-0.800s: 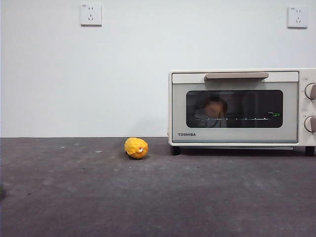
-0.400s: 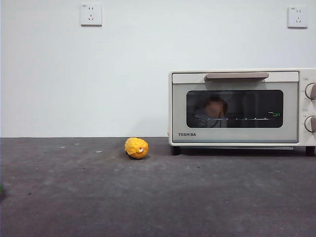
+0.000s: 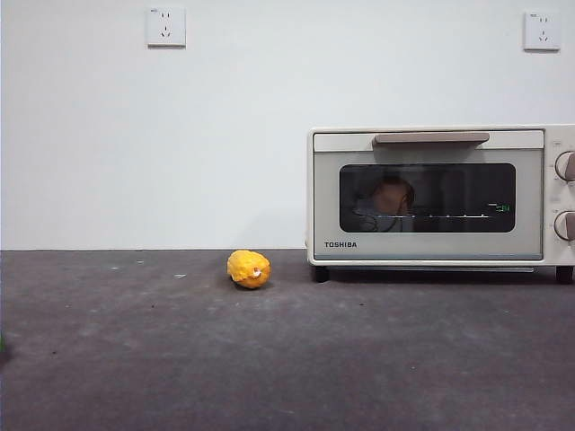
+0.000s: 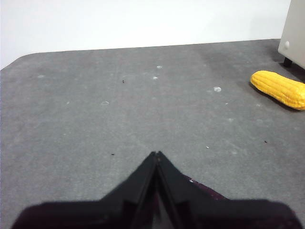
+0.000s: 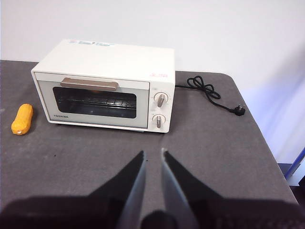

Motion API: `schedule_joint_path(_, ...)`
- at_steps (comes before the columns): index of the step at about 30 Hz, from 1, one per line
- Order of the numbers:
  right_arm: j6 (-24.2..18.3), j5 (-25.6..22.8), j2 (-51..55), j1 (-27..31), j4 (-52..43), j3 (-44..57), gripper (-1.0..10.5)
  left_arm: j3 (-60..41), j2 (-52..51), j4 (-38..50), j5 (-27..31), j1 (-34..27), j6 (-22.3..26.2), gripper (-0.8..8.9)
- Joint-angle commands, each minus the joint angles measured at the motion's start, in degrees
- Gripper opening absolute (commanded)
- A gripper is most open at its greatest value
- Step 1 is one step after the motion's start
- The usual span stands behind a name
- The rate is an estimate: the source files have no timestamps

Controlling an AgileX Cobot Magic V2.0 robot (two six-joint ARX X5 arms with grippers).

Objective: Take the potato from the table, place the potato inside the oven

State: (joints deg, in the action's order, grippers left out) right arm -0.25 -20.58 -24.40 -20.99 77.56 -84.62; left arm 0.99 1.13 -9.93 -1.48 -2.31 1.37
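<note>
My left gripper [image 4: 156, 155] hangs low over the table [image 4: 119, 109] with its two black jaws pressed together, holding nothing. My right gripper [image 5: 150, 155] hangs higher, facing the oven [image 5: 102, 86], its jaws a narrow gap apart and also empty.

The potato [image 3: 393, 193] is not on the table. Through the dark glass of the shut oven door, in the front view, I see a rounded brown lump sitting on the wire rack toward the left side of the chamber; the glass is dim and reflective, so its outline is soft. By how things lie, the task looks finished: potato inside, door closed by its beige bar handle [image 3: 430, 139].

If I had to take it again, I judge it firm and fairly dense, with a matte skin that should not slip much. Being rounded and wider than tall, it could roll or squirt out of a shallow pinch, so I would close across its narrower middle, jaws well down its sides.

The only thing lying loose is a yellow corn cob [image 3: 248, 268] on the table just beside the oven's left front foot; it is not mine to move. The oven's cord [image 5: 209, 93] trails off behind on the right.
</note>
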Motion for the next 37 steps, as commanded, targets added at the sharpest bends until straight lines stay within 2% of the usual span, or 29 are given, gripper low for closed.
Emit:
schedule_joint_path(1,0.20,-0.04,0.17,-0.09,1.07,0.02,0.6,-0.57,0.04,0.50,-0.04,-0.13,-0.61,-0.04)
schedule_joint_path(6,-0.11,-0.07,0.17,-0.09,1.09,0.02,0.6,-0.57,0.07,0.52,-0.04,-0.13,-0.61,-0.04)
schedule_joint_path(8,-3.82,-0.70,0.17,-0.09,0.66,0.11,0.6,-0.57,0.09,0.52,-0.04,-0.13,-0.61,-0.04)
schedule_joint_path(10,-4.61,-1.44,0.20,-0.04,-1.44,1.42,0.6,-0.57,0.11,0.52,-0.04,-0.13,-0.61,-0.04)
schedule_joint_path(13,-4.46,-2.14,0.24,0.17,-9.70,6.05,0.6,-0.57,0.13,0.52,-0.02,-0.13,-0.61,-0.04)
schedule_joint_path(15,-4.39,-1.20,0.33,1.44,-18.78,11.47,0.6,-0.57,0.13,0.52,-0.02,-0.13,-0.61,-0.04)
schedule_joint_path(17,-4.44,2.12,0.33,3.82,-27.50,17.35,0.6,-0.57,0.13,0.50,-0.04,-0.13,-0.59,-0.04)
schedule_joint_path(22,-4.44,14.80,0.44,12.15,-49.00,33.62,0.6,-0.57,0.13,0.52,-0.02,-0.13,-0.61,-0.04)
schedule_joint_path(25,-4.42,18.91,1.64,16.55,-59.23,42.56,0.6,-0.57,0.13,0.50,-0.02,-0.13,-0.61,-0.04)
schedule_joint_path(29,-4.55,17.81,6.29,19.71,-65.51,53.44,0.6,-0.57,0.13,0.52,-0.02,-0.13,-0.61,-0.04)
schedule_joint_path(33,-4.52,14.88,12.44,21.09,-66.20,62.84,0.6,-0.57,0.13,0.52,-0.02,-0.13,-0.61,-0.04)
schedule_joint_path(37,-4.33,15.76,17.18,22.23,-66.99,70.53,0.6,-0.57,0.13,0.52,-0.02,-0.13,-0.61,-0.04)
